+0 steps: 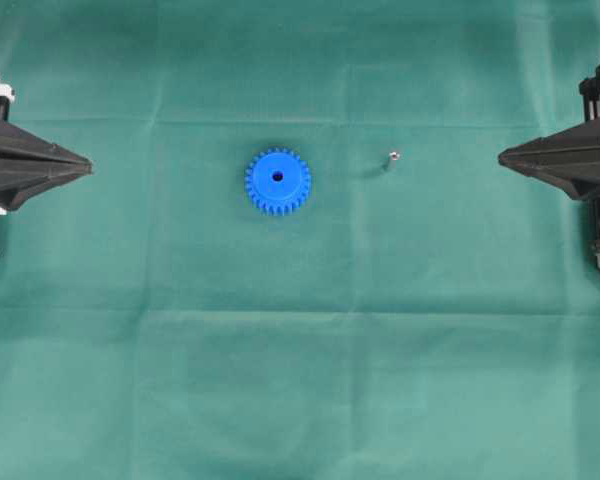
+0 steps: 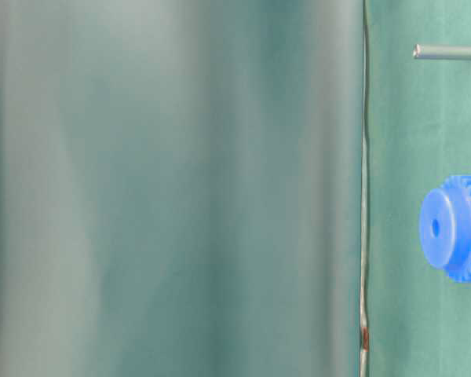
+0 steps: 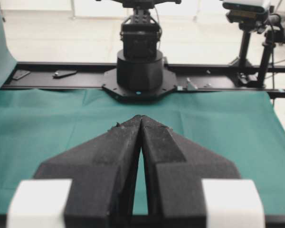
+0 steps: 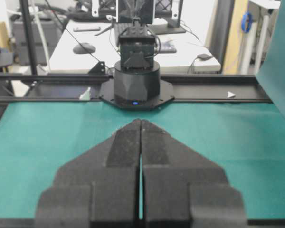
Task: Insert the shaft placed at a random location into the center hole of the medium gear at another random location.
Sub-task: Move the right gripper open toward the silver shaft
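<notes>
The medium gear (image 1: 278,181), bright blue and toothed, lies flat near the middle of the green cloth, its dark center hole (image 1: 277,176) facing up. The shaft (image 1: 391,159), a tiny silvery pin, stands to the right of the gear, apart from it. In the table-level view the gear (image 2: 457,228) and its center hole (image 2: 435,227) show at the right edge, with the shaft (image 2: 446,52) above them. My left gripper (image 1: 88,167) rests at the far left, shut and empty. At the far right my right gripper (image 1: 502,157) is shut and empty too. Both wrist views show touching tips, left (image 3: 141,118) and right (image 4: 140,121).
A green cloth (image 1: 300,380) covers the whole table. Each wrist view looks across it at the opposite arm's black base (image 3: 139,71) (image 4: 136,85) on a black rail. A blurred green fold (image 2: 173,188) fills most of the table-level view.
</notes>
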### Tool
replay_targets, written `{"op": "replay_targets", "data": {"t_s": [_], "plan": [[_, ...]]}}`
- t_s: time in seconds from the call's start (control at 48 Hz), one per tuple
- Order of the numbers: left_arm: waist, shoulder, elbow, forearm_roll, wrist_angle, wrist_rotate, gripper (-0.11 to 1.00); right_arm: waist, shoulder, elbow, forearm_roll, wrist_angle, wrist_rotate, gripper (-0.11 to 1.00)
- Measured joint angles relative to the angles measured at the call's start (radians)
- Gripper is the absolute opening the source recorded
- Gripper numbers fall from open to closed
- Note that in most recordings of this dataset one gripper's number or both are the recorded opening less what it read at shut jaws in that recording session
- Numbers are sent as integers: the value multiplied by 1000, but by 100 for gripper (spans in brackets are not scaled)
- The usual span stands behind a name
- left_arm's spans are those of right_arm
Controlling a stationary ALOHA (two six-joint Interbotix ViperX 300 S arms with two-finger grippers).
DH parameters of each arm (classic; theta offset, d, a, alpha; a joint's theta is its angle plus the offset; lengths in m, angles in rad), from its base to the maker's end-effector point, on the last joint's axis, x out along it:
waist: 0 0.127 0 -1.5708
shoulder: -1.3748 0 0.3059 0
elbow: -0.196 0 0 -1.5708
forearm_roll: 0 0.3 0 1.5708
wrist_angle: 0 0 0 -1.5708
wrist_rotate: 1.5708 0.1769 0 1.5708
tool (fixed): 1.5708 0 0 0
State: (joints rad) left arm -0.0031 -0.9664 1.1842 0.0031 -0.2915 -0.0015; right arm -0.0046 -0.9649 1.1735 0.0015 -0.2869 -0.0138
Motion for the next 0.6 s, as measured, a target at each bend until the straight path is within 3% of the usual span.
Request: {"op": "replay_targets", "data": {"t_s": [0.146, 0.5, 0.604], "plan": [[-71, -3, -3, 6, 18, -8, 0, 3, 31, 3, -8, 26, 0, 1], [-75, 37, -5, 8, -3, -9, 0, 15, 186, 14, -18, 80, -9, 1], [-75, 57, -5, 9, -14, -9, 0, 3, 276, 21, -20, 55, -18, 14]]}}
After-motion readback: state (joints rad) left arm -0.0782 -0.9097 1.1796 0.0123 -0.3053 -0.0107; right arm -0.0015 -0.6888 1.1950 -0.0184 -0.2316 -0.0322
